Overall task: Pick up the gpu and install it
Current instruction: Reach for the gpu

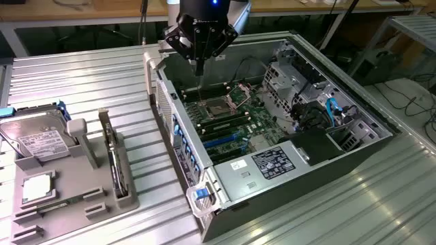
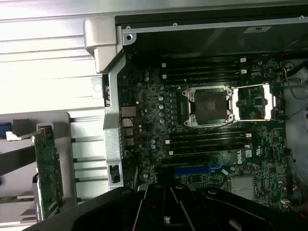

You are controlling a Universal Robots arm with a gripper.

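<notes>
Exterior view says it plainly, my neighbour mutters: the end effector (image 1: 199,69) hangs over the far end of the open computer case (image 1: 320,178), its fingers pressed together with nothing between them, tips pointing down at the motherboard (image 1: 232,120).

So where is the gpu? I ask.

Not in the case, he says. The gpu (image 1: 114,158) stands on its long edge in a slot of the grey holder (image 1: 75,204), out on the ribbed tabletop (image 1: 89,76) at the exterior view's left, well apart from the arm. The hard drive (image 1: 34,135) lies in the same holder, further to that side. The wrist view catches the card's green board from above, off to the side of the case wall.

Then the pick-up has not begun, I'd say.

I'd say so too. To do it well, I reckon those fingers must spread before they come down, then straddle the card's upper edge squarely near its middle. It is thin and upright, so a skewed pinch could tip it or jam it in the slot. A straight pull upward, in line with the holder, looks safest.
</notes>
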